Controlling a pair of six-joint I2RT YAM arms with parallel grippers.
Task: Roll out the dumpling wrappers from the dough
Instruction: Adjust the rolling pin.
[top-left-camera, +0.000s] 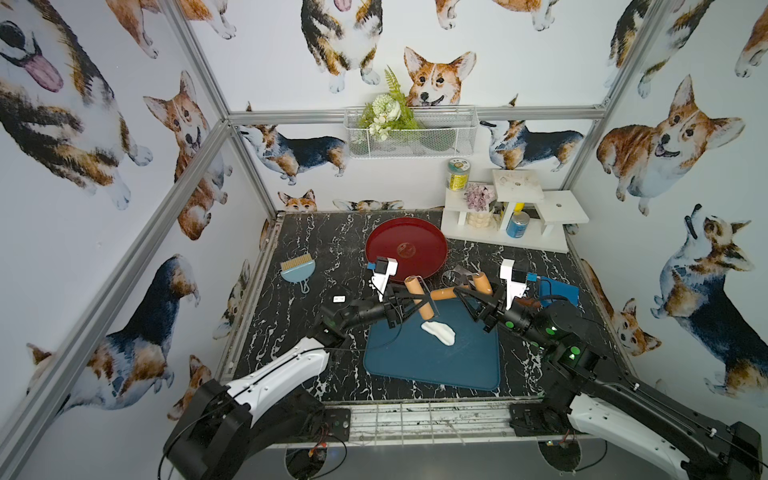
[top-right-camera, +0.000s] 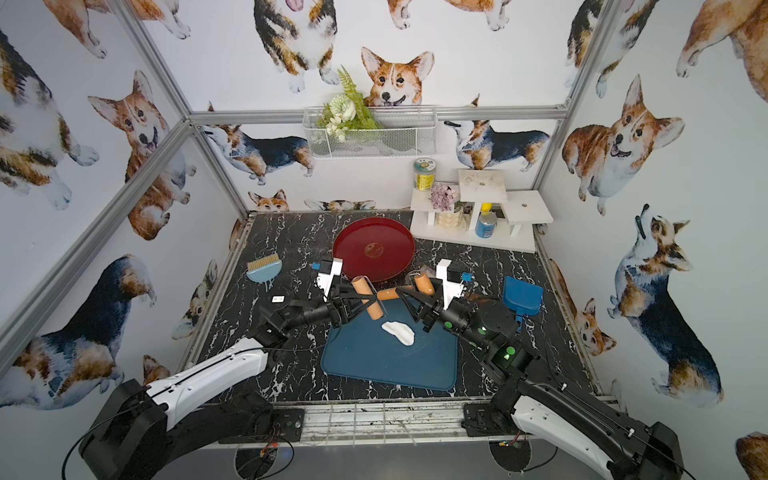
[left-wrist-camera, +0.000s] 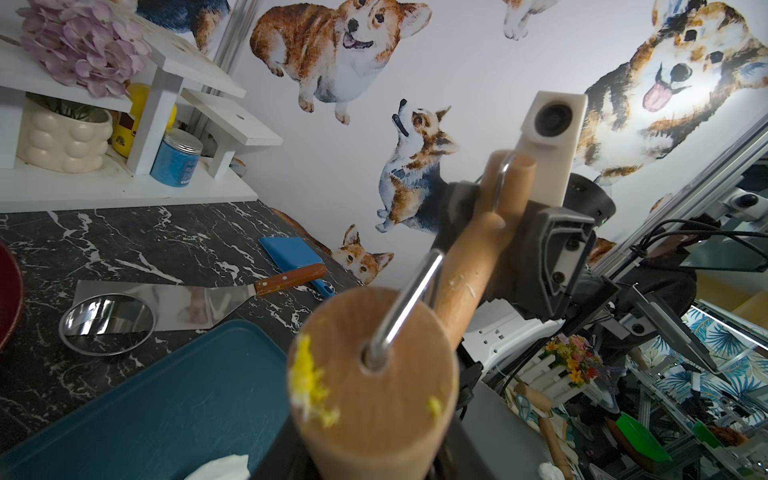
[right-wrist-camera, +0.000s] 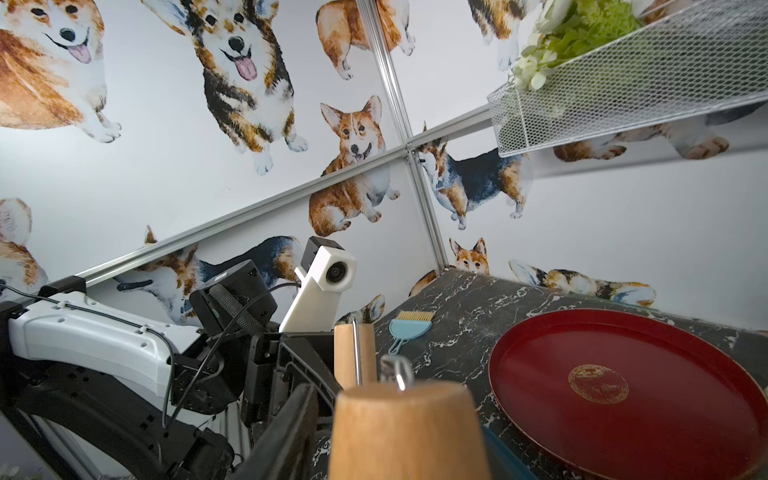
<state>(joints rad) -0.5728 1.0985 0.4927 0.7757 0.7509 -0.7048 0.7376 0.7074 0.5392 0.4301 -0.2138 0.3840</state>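
Note:
The dough (top-left-camera: 438, 331) (top-right-camera: 398, 331) is a white, elongated lump lying on the blue tray (top-left-camera: 415, 365). Above the tray's far edge hangs a wooden two-ended roller (top-left-camera: 442, 294). My left gripper (top-left-camera: 409, 305) (left-wrist-camera: 374, 457) is shut on its long roller end (left-wrist-camera: 374, 374), which carries yellow crumbs. My right gripper (top-left-camera: 471, 297) (right-wrist-camera: 407, 436) stands open around the short roller end (top-left-camera: 482, 282); one black finger (right-wrist-camera: 286, 428) sits just clear of the wood. The red plate (top-left-camera: 406, 247) is empty. No dumpling wrappers are in view.
A metal ring cutter (left-wrist-camera: 107, 324) and a steel scraper with a wooden handle (left-wrist-camera: 286, 279) lie behind the tray. A blue scraper (top-left-camera: 559, 291) is at the right, a blue brush (top-left-camera: 297, 268) at the left, and a white shelf (top-left-camera: 505, 216) at the back right.

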